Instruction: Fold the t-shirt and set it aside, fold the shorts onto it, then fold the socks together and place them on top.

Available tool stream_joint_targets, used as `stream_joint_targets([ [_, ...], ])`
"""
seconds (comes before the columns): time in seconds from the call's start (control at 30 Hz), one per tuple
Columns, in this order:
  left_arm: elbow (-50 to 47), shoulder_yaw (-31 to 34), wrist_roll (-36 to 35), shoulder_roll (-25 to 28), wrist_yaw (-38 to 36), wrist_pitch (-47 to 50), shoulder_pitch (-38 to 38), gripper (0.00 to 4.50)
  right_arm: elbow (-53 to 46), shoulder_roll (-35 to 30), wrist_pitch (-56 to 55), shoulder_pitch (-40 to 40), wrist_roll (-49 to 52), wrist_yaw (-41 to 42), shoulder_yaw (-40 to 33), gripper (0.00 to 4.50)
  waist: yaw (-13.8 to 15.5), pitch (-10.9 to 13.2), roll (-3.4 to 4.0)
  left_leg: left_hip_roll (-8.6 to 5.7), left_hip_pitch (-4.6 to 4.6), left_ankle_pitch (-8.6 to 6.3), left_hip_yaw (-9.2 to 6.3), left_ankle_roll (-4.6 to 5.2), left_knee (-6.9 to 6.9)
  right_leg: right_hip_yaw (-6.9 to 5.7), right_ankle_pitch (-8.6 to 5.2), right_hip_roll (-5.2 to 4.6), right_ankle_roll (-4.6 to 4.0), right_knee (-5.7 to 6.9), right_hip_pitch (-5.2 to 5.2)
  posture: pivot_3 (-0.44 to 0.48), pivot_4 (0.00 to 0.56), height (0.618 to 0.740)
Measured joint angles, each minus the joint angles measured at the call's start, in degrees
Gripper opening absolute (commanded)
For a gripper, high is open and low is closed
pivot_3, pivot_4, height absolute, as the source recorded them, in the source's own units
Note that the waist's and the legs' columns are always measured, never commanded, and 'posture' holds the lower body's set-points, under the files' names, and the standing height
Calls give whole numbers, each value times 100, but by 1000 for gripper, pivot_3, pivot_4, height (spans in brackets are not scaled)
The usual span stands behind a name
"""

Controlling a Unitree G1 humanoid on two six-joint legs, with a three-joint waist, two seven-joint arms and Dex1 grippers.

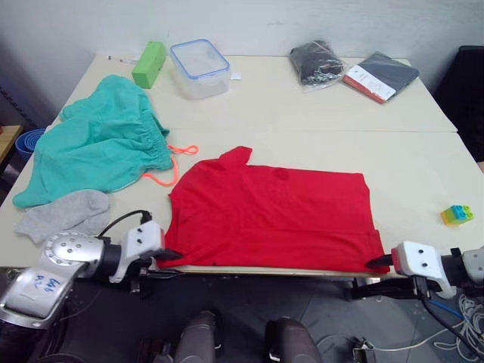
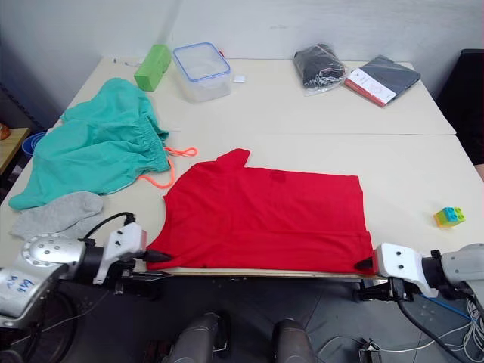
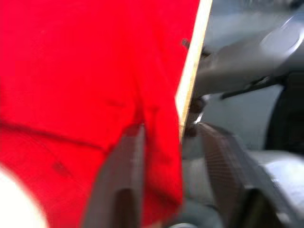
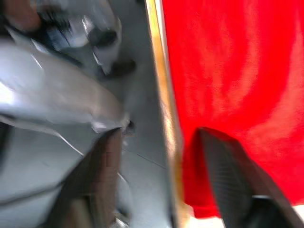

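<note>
The red t-shirt [image 1: 272, 212] lies spread flat near the table's front edge, with its collar toward the left. My left gripper [image 1: 170, 255] is at the shirt's near-left corner. In the left wrist view its fingers [image 3: 118, 180] stand open, with the red hem and the table edge between them. My right gripper [image 1: 374, 262] is at the near-right corner, also open across the hem and edge [image 4: 159, 133]. The teal shorts [image 1: 98, 144] lie bunched at the left with the orange drawstring [image 1: 170, 162] trailing out. The grey socks [image 1: 64, 213] rest in front of the shorts.
At the back of the table [image 1: 302, 113] are a green block [image 1: 149, 63], a clear blue-rimmed container [image 1: 200, 68], a bagged black cloth [image 1: 316, 62] and a dark flat package [image 1: 382, 76]. A small stack of toy bricks [image 1: 457, 214] sits at the right.
</note>
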Motion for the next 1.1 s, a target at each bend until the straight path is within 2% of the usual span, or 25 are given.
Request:
stream_joint_targets([
  [0.07,84,267,-536,-9,11,574,-568,3470,-73,-11,756,-502,551,-1,-140,4449,2,9,-1,0,-1,0,-5,-4,3,-1,2,0,-2,2,0,0,150,740],
  [0.17,414,519,-1033,-43,164,1157,-1653,4422,-50,-8,1741,-1604,1217,-218,-223,4500,3,14,2,0,1,6,-7,-11,-1,-2,10,-1,-6,-4,1,0,150,740],
  [0.2,703,487,-1067,-117,240,1313,-2019,4481,118,58,2062,-2042,1292,-356,-141,4500,2,13,3,-2,2,7,-7,-17,-2,-2,9,0,-7,-2,-1,0,150,740],
  [0.3,2058,56,-746,-722,682,1454,-3325,4481,1048,724,2562,-3536,942,-1050,444,4500,2,16,-3,-11,-7,42,-2,-14,5,-8,10,3,-6,9,-12,0,150,740],
  [0.4,3401,-502,-26,-1178,1062,1028,-4170,4481,2072,1347,2815,-4494,375,-1652,1057,4500,1,19,-7,-28,-19,47,16,-10,12,-8,7,0,1,39,-35,0,150,740],
  [0.47,4174,-789,400,-1444,1137,590,-4505,4481,2781,1632,2847,-4937,-11,-1951,1325,4500,2,20,-8,-33,-63,50,33,-4,18,-18,9,11,6,69,-88,0,150,740],
  [0.53,4757,-939,671,-1636,1140,286,-4720,4481,3301,1808,2787,-5211,-309,-2171,1478,4500,0,20,-8,-32,-118,50,35,-1,37,-24,12,22,14,92,-136,0,150,740],
  [0.67,5806,-1142,1125,-1938,1100,-250,-5119,4481,4257,2072,2668,-5722,-918,-2612,1691,4500,-5,22,-11,-36,-132,48,40,2,47,-29,18,24,26,95,-155,0,150,740],
  [0.97,7080,-1185,1692,-2255,945,-1059,-5529,4481,4560,2206,3230,-6002,-1400,-2963,1715,4500,-61,22,-11,-29,-129,61,61,21,76,-9,18,18,25,101,-156,0,150,740],
  [1.0,7205,-1184,1738,-2277,931,-1128,-5550,4500,4562,2231,3295,-6039,-1439,-2996,1715,4134,-79,22,-11,-29,-128,61,63,22,83,-7,18,15,25,108,-155,0,150,740],
  [1.03,7267,-1172,1775,-2296,922,-1193,-5572,4500,4572,2237,3334,-6066,-1502,-3010,1722,3955,-101,22,-11,-29,-127,61,62,23,90,-7,18,13,25,116,-155,0,150,740],
  [1.1,7380,-1160,1848,-2331,898,-1286,-5614,4093,4614,2237,3369,-6103,-1586,-3001,1748,3333,-127,22,-11,-32,-126,60,61,25,91,-7,18,8,25,124,-155,0,150,740],
])
